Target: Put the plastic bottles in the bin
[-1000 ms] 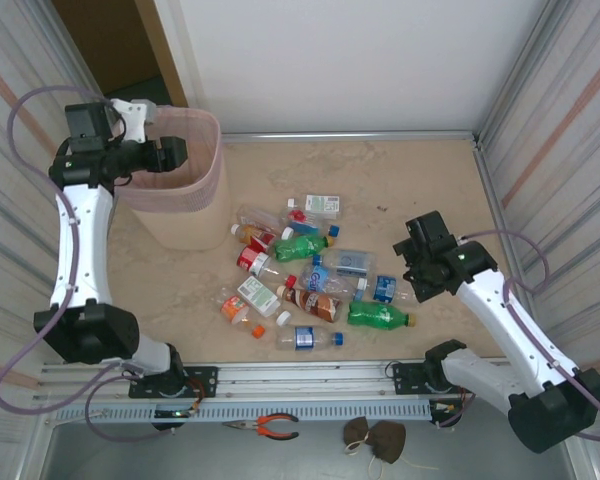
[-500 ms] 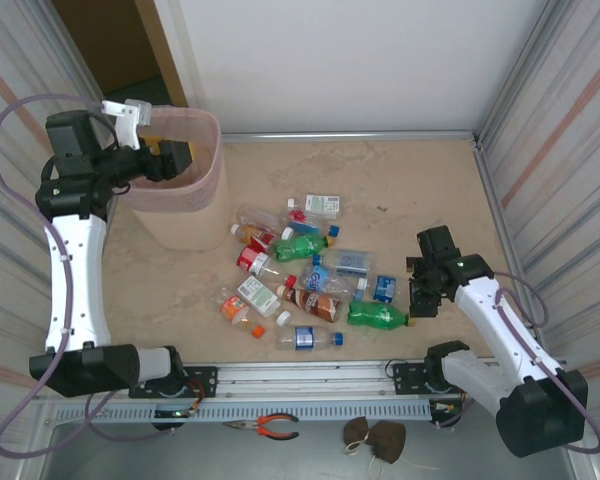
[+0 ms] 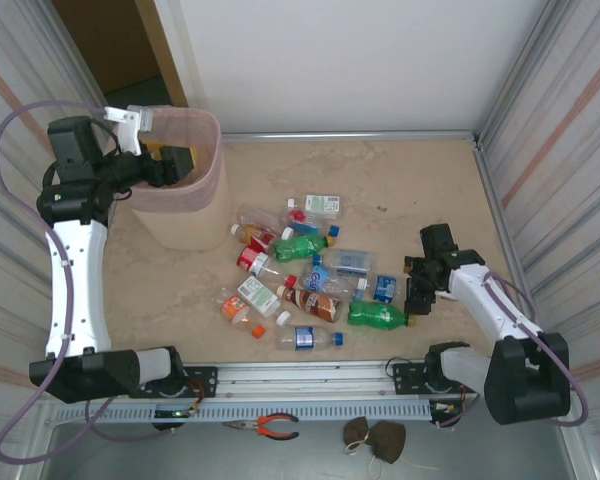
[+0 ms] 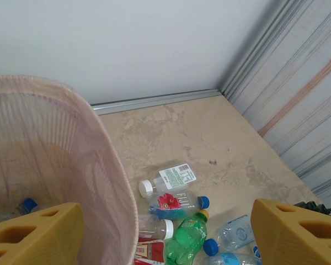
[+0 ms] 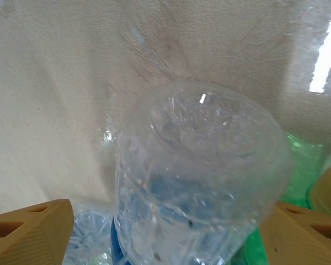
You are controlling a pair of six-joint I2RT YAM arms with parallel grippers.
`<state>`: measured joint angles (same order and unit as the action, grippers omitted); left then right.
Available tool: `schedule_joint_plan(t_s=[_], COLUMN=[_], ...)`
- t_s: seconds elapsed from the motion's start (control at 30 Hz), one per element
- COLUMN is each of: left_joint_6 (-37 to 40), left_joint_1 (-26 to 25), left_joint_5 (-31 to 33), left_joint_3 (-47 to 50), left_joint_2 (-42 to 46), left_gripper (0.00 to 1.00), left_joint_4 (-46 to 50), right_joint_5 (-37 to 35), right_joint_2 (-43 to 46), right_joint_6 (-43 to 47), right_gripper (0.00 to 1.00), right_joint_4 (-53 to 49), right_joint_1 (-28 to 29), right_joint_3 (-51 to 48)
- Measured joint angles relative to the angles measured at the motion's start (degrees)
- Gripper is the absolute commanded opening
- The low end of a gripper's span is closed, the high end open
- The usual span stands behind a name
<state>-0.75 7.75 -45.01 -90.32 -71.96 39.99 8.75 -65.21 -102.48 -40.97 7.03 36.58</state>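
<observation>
the job is barely begun. the bin (image 3: 175, 215) stands at 10 o'clock on the surface (image 3: 410, 190). in the left wrist view one blue-capped bottle (image 4: 25, 206) lies at its bottom; whether more lie in there i cannot tell. the left arm (image 3: 75, 250) reaches over the bin's rim from the 9 o'clock side. its jaws are spread wide with nothing between them.

the heap (image 3: 300, 275) of bottles lies in the middle of the surface, close to the bin and at the bin's 4 o'clock. it looks like a dozen or more, clear and green, on their sides, many touching.

the right arm (image 3: 485, 300) is down at the heap's 3 o'clock edge. its jaws stand spread to either side of a clear bottle (image 5: 198, 182) with a blue label, whose base faces the wrist camera. whether the pads touch it yet i cannot tell, and it looks to rest on the surface, not lifted. a green bottle (image 3: 378, 315) lies just beside it at 5 o'clock.

so one bottle is surely in, one is about to be pinched, and nearly the whole heap is left. i judge the next call is a close on the clear bottle, then a long carry across to 10 o'clock. the bin sits on the left arm's side, so that arm has the shorter trips for the bottles at the heap's 9 and 10 o'clock.
</observation>
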Motion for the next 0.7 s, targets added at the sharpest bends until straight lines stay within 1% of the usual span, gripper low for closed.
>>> schedule_joint_plan(t_s=[0.2,0.37,0.5,0.7], left_joint_6=[-0.63,-0.83,-1.05,-1.29], left_joint_1=[0.0,0.0,0.0,0.0], left_joint_5=[-0.02,0.0,-0.02,-0.26], left_joint_3=[0.02,0.02,0.04,0.15], left_joint_2=[0.52,0.85,0.94,0.94], left_gripper=[0.79,0.79,0.79,0.79], left_joint_4=[0.0,0.0,0.0,-0.04], right_joint_5=[1.27,1.68,2.05,2.91], right_joint_2=[-5.57,-8.44,-10.47,-11.21], right_joint_6=[2.69,4.39,5.62,6.62], right_gripper=[0.82,0.79,0.75,0.64], right_joint_4=[3.67,5.81,7.17,8.37], right_joint_1=[-1.14,-1.77,-1.92,-1.92], right_joint_3=[-0.07,-0.07,-0.07,-0.39])
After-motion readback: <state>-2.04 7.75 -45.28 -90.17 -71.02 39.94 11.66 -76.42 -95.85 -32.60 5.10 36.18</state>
